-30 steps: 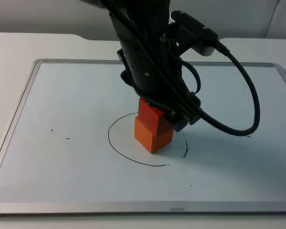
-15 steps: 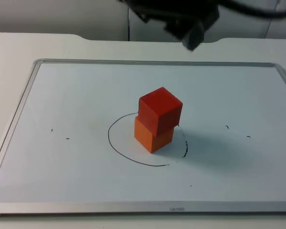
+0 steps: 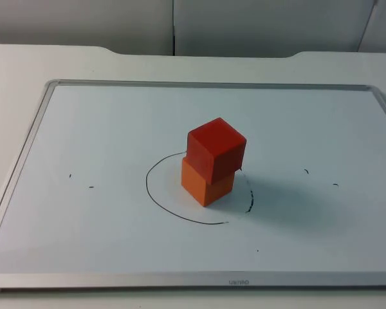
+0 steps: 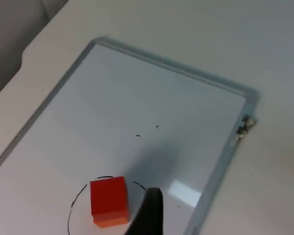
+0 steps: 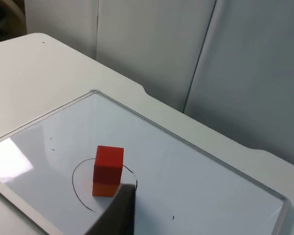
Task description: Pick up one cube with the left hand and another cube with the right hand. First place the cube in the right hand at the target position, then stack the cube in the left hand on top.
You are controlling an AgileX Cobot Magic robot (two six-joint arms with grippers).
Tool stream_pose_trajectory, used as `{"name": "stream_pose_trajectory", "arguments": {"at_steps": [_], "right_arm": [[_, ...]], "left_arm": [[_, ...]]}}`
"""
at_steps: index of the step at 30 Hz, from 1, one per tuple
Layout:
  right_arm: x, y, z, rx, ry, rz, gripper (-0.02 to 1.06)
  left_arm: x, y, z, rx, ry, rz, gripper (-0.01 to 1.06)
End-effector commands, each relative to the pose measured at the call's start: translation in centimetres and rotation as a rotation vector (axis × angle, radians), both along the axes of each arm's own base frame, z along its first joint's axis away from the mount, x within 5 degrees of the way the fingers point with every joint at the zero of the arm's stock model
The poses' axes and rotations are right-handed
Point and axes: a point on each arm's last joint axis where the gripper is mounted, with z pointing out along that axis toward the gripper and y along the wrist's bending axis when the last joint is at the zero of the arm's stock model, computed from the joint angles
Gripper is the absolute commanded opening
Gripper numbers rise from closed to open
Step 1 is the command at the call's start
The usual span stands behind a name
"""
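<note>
The red cube (image 3: 217, 149) is seen resting on the orange cube (image 3: 206, 183) inside the drawn circle (image 3: 180, 215) on the whiteboard (image 3: 83, 129), so the stack is judged complete. The upper cube is turned a little against the lower one and overhangs it slightly toward the right, and it is here that trouble could arise: a knock to the table or a low pass by either arm could tip it off. The left gripper (image 4: 148, 215) and the right gripper (image 5: 118, 215) are held high above the board, well apart from the stack; whether their fingers are spread or closed cannot be told, and nothing is seen held by either.
</note>
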Motion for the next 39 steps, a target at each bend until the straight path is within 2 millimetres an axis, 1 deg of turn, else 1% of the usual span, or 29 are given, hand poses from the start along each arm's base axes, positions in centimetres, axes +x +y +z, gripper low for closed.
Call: {"name": "stream_pose_trajectory", "arguments": {"at_steps": [1,3,4,5,6,8,9,10,12,13,14,18,19,21,23,24,28,29,32,35,39], "right_arm": [[-0.8,-0.4,-0.9,0.034,-0.017,0.020,0.99],[-2.1,-1.2,-1.9,0.077,-0.034,0.037,0.99],[-2.8,-1.6,-2.4,0.105,-0.030,0.038,0.99],[-3.5,-2.2,-3.3,0.116,-0.013,0.033,0.99],[-3.5,-2.2,-3.3,0.116,-0.013,0.033,0.99],[-4.4,-2.8,-4.5,0.136,0.008,0.034,0.99],[-4.2,-2.5,-5.1,0.125,0.038,0.041,0.99],[-4.2,-2.5,-5.1,0.125,0.038,0.041,0.99],[-3.9,-1.9,-6.4,0.109,0.128,0.064,0.99],[-3.6,-1.6,-7.0,0.103,0.146,0.068,0.99],[-3.6,-1.6,-7.0,0.103,0.146,0.068,0.99],[-2.5,-0.6,-9.5,0.054,0.218,0.063,0.99],[-2.5,-0.6,-9.5,0.054,0.218,0.063,0.99],[-1.9,-0.2,-10.9,0.031,0.265,0.057,0.99],[-1.7,0.0,-11.0,0.040,0.249,0.060,0.99],[-1.7,0.0,-11.0,0.040,0.249,0.060,0.99],[-1.5,0.0,-11.2,0.040,0.248,0.046,0.99],[-1.5,0.0,-11.2,0.040,0.248,0.046,0.99],[-1.5,0.0,-11.2,0.042,0.249,0.045,0.99],[-1.5,0.0,-11.2,0.042,0.249,0.045,0.99],[-1.5,0.0,-11.2,0.042,0.249,0.045,0.99]], "left_arm": [[-1.8,1.0,-0.6,0.019,0.010,-0.012,0.79],[-3.2,2.2,-2.0,0.035,0.003,-0.007,0.79],[-3.7,3.2,-2.9,0.048,0.002,0.013,0.79],[-4.3,4.5,-4.0,0.059,-0.003,0.035,0.79],[-4.3,4.5,-4.0,0.059,-0.003,0.035,0.79],[-5.1,6.6,-5.5,0.045,0.009,0.073,0.79],[-5.6,7.7,-6.1,0.027,0.008,0.082,0.79],[-5.6,7.7,-6.1,0.027,0.008,0.082,0.79],[-6.6,9.6,-6.9,-0.017,0.006,0.092,0.79],[-7.4,11.3,-7.4,-0.051,0.000,0.097,0.79],[-7.4,11.3,-7.4,-0.051,0.000,0.097,0.79],[-9.0,15.2,-8.8,-0.103,-0.046,0.113,0.79],[-9.0,15.2,-8.8,-0.103,-0.046,0.113,0.79],[-9.7,16.9,-9.8,-0.131,-0.054,0.127,0.79],[-10.4,18.3,-11.2,-0.160,-0.064,0.131,0.79],[-10.4,18.3,-11.2,-0.160,-0.064,0.131,0.79],[-11.0,20.0,-13.6,-0.135,-0.066,0.149,0.79],[-11.0,20.0,-13.6,-0.135,-0.066,0.149,0.79],[-11.6,20.8,-14.8,-0.115,-0.001,0.166,0.79],[-12.1,21.2,-15.0,-0.123,0.036,0.156,0.79],[-12.7,21.7,-15.0,-0.148,0.014,0.096,0.79]]}}
